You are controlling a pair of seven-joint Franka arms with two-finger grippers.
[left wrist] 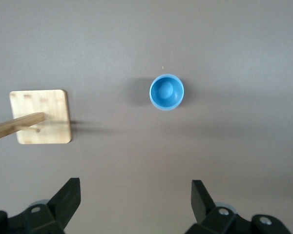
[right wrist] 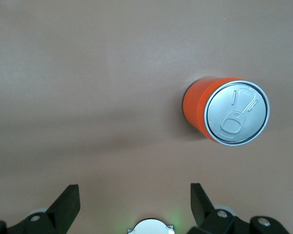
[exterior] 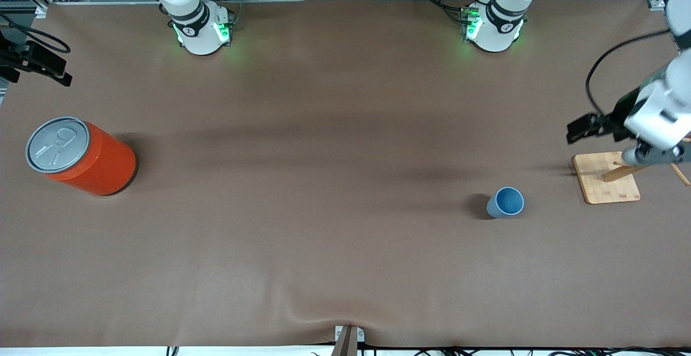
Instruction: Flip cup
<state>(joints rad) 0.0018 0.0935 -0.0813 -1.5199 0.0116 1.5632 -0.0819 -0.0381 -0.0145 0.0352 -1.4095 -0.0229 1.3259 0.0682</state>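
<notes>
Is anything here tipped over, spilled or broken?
No, nothing stands out. The light-blue cup stands upright, mouth up and empty, and the orange can stands upright with its lid shut. No spills show on the table.

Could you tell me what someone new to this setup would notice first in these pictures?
Most striking is the large orange can with its grey pull-tab lid, standing at the right arm's end of the table. Next comes the small light-blue cup, upright with its mouth up, toward the left arm's end, beside a wooden stand under the open left gripper.
</notes>
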